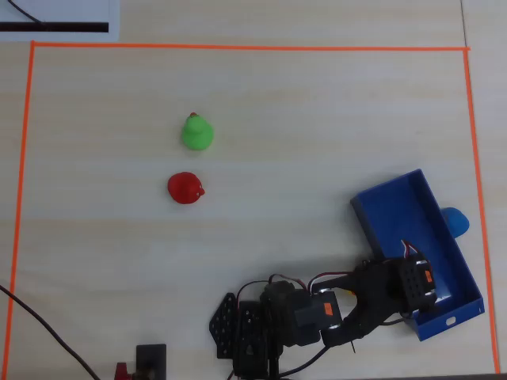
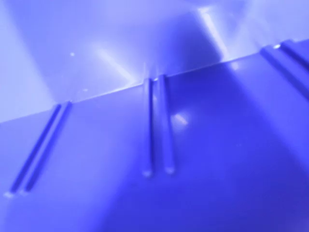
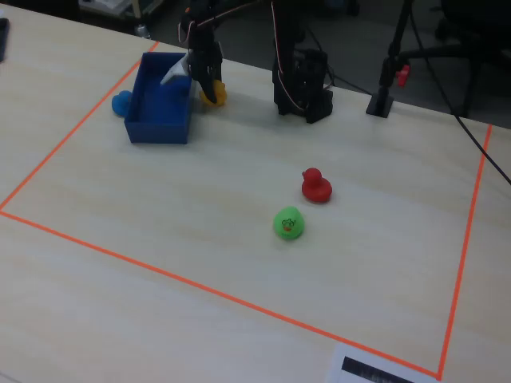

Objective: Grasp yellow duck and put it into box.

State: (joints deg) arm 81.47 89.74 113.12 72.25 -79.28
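Pincer: in the fixed view the pincer [image 3: 209,89] hangs at the box's right-hand wall, with a patch of yellow between and below its tips. It looks closed on that yellow thing, though the fingers themselves are too dark to separate. In the overhead view the arm's head covers the tips.

Yellow duck: the yellow duck [image 3: 214,95] shows best in the fixed view, as a small yellow shape at the pincer's tips, just beside the outer face of the box's right wall. It is still resting on the desk, not lifted.

Box: the blue box [image 1: 444,261] lies near the desk's right edge in the overhead view, inside the orange tape border and skewed to it. A small white mark sits on its lower end wall. The wrist view is filled with blurred blue plastic [image 2: 203,145] crossed by paired ribs, seen very close.

Blue object: a rounded blue thing [image 1: 455,221] lies just outside the box's outer long wall, touching or nearly touching it.

Other ducks: a green duck [image 1: 197,132] and a red duck [image 1: 186,188] stand near each other towards the middle of the desk, well apart from the box.

Desk: pale wood-grain desk [image 1: 317,127] framed by orange tape [image 1: 238,47].
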